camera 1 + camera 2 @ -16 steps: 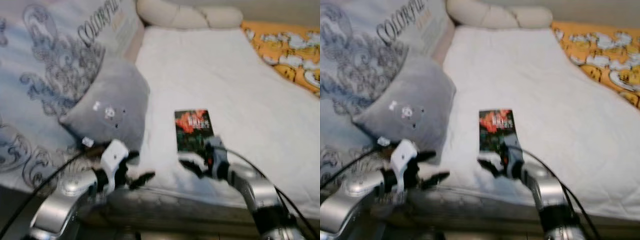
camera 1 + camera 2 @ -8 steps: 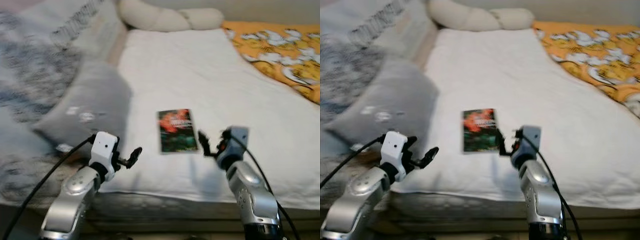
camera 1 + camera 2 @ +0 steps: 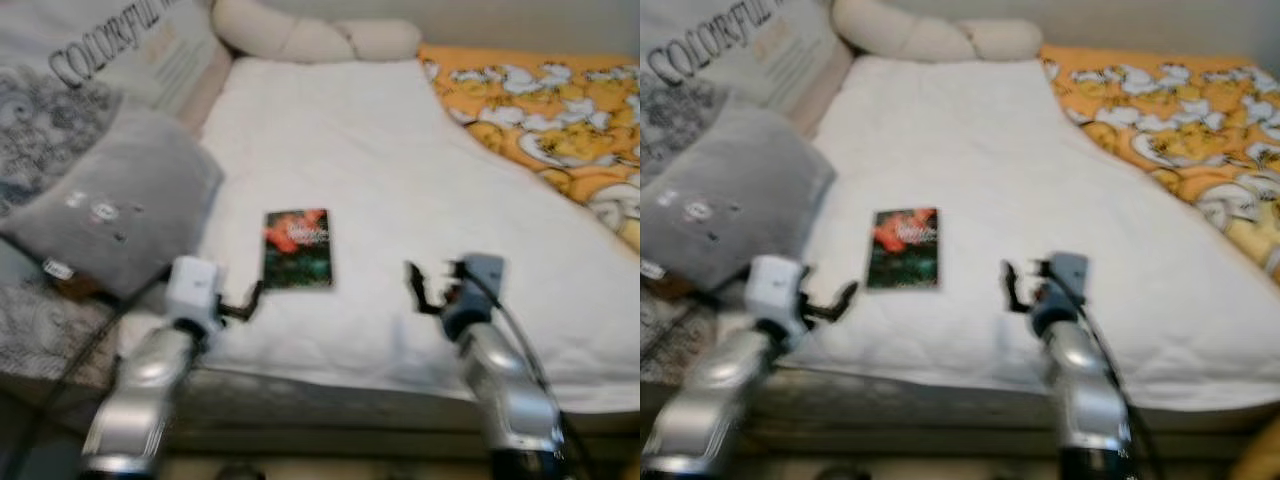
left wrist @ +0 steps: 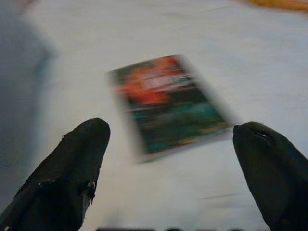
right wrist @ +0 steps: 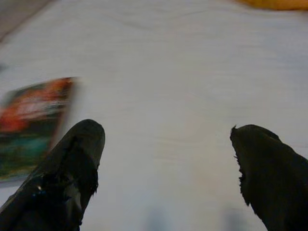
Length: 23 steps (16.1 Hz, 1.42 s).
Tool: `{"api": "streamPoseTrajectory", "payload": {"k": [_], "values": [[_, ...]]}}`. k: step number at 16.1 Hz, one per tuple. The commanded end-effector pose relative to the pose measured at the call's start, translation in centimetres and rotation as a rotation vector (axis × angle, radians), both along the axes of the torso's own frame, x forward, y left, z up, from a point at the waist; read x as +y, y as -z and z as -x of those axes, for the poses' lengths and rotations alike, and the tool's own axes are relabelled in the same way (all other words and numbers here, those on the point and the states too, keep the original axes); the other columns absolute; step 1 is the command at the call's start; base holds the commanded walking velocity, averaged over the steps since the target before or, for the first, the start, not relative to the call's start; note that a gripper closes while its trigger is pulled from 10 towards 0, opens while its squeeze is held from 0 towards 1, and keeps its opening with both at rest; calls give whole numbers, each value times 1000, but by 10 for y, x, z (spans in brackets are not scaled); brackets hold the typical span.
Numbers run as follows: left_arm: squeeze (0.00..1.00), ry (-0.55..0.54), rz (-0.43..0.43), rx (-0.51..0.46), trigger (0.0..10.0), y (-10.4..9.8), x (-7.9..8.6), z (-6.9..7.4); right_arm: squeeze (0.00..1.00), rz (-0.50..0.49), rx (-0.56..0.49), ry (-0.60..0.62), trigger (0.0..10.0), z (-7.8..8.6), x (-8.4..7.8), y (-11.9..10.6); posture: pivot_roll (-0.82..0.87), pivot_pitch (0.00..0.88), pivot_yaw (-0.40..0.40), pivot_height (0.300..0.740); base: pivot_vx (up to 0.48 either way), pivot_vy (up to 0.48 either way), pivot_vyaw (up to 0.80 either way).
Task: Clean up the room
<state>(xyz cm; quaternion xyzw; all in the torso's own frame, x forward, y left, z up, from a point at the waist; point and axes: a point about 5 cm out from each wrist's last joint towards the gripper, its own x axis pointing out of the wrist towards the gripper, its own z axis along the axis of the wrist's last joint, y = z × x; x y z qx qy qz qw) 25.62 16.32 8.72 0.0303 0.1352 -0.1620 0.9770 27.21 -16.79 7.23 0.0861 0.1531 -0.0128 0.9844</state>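
So there's a book with a dark cover and a red-orange splash on it lying flat on the white bedspread, toward the near edge of the bed and a bit to the robot's left of center. Nothing is touching it. The left gripper hovers near the book's near left corner, well above the sheet, and in the left wrist view the two black fingers are spread wide apart with the book sitting between and beyond them, so that one is clearly released and empty. The right gripper is off to the book's right, apart from it, above bare bedspread; the right wrist view shows its fingers parted just as wide, holding nothing, with the book's edge peeking in off to one side. A grey cushion leans at the bed's left side, near the book but not touching it, and behind it there's a big pillow printed with swirls and the word COLORFUL. A cream bolster runs across the head of the bed, and an orange blanket with white cartoon shapes covers the right side. Everything is a bit blurry.
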Motion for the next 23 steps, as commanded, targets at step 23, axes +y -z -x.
{"api": "streamPoseTrajectory", "payload": {"k": [23], "values": [[0, -59, -47, -19, 10000, -4, 10, -12, 1000, 43, -15, 34, 10000, -7, -2, -2, 66, 0, 1, 740, 0, -480, 0]]}}
